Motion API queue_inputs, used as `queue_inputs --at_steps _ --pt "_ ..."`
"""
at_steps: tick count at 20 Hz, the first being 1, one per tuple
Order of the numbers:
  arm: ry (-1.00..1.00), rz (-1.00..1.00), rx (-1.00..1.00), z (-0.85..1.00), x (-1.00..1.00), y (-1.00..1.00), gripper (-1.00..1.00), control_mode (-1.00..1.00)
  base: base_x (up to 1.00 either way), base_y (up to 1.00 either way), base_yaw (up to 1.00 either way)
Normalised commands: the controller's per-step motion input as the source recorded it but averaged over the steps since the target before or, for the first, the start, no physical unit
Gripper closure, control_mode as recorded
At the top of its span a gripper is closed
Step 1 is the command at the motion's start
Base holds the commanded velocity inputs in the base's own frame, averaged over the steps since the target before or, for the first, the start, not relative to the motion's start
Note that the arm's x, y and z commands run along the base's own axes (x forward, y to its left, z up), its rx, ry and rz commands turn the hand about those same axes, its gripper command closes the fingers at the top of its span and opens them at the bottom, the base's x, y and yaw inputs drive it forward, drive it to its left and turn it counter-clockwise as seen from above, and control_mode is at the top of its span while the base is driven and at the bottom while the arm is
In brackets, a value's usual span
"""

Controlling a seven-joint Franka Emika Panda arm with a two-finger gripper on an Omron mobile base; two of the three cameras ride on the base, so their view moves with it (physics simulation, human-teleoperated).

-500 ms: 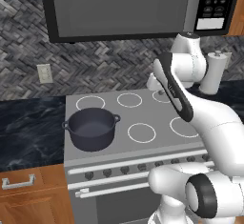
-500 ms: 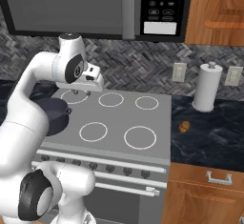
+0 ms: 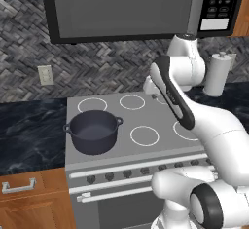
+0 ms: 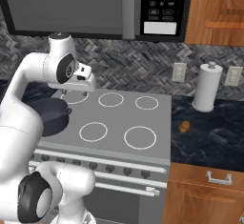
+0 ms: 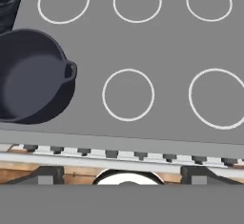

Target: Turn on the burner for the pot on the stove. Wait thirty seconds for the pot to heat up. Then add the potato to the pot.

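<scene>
The dark grey pot (image 3: 93, 131) stands empty on the front left ring of the stove (image 3: 146, 113), and its bowl (image 5: 28, 82) lies at the left of the hand view. The potato (image 4: 184, 126) lies on the dark counter right of the stove. My gripper (image 5: 123, 176) hangs high above the stove's front middle, looking down, with its two dark fingertips (image 5: 45, 175) far apart and nothing between them. From the right base view the hand (image 4: 77, 86) hovers over the back left rings, apart from the pot (image 4: 47, 115). The row of dark knobs (image 5: 119, 154) runs along the stove's front edge.
A microwave (image 4: 95, 6) hangs over the stove. The white paper towel roll (image 4: 207, 87) stands on the counter behind the potato. Dark counter (image 3: 29, 130) lies left of the stove, wooden drawers (image 4: 209, 189) below, and a wooden cabinet (image 4: 219, 8) up at the right.
The hand has sunk a little and drifted slightly left over the stove. The pot, the potato and the base have not moved.
</scene>
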Motion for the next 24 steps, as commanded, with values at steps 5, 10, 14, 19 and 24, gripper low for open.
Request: queue_inputs --at_steps 5,10,14,19,24 --pt "-0.02 -0.12 -0.10 -0.03 -0.15 0.99 -1.00 -1.00 0.00 0.00 0.00" --pt "-0.10 -0.08 -0.04 -0.01 -0.37 0.62 -1.00 -1.00 0.00 0.00 0.00" --pt "-0.13 -0.12 0.00 -0.15 -0.26 0.44 -1.00 -1.00 0.00 0.00 0.00" --pt "-0.09 -0.07 0.02 -0.50 -0.20 0.44 -1.00 -1.00 0.00 0.00 0.00" --pt "-0.10 -0.01 0.03 -0.50 -0.23 0.44 -1.00 -1.00 0.00 0.00 0.00"
